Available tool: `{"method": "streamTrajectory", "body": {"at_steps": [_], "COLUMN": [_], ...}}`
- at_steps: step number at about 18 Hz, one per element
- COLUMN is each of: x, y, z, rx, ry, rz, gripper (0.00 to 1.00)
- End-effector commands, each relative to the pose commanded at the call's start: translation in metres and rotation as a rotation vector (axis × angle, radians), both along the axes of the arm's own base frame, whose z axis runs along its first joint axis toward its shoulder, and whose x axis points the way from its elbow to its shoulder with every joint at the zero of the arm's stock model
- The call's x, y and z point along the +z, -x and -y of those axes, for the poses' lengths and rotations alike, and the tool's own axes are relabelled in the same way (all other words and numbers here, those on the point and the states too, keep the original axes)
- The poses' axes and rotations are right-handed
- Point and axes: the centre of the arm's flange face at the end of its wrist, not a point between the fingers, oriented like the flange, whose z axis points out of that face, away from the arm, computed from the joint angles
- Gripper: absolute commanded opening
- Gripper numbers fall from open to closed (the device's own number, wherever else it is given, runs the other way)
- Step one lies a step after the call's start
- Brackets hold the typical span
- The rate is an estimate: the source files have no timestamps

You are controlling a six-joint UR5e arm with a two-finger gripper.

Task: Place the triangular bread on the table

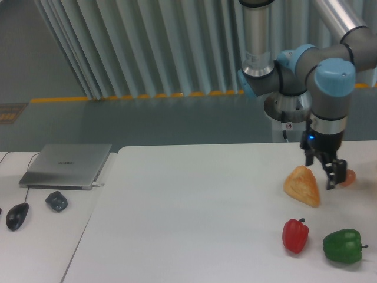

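Gripper hangs well above the table, jaws parted, gripping nothing. Triangular bread lies on the tabletop just to its left. Small orange ball sits close on the other side. Red pepper and green pepper lie nearer the camera.

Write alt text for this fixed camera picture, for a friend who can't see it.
A robot arm's hand hangs well above the white table, beside a golden triangular bread lying there. A red pepper and green pepper sit nearer the camera; a closed laptop rests on a side desk.
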Motion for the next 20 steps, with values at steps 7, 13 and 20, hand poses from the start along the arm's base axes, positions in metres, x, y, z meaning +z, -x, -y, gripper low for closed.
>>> {"method": "streamTrajectory", "body": {"at_steps": [7,13,20], "x": [0.023,0.003,-0.016], "y": [0.051,0.098,0.116], "z": [0.025,0.049,0.053], "rx": [-0.205,-0.32,-0.307], "ry": [0.009,0.091,0.08], "rz": [-0.067,-0.07,-0.039], "gripper": [1.0,1.0,1.0]}}
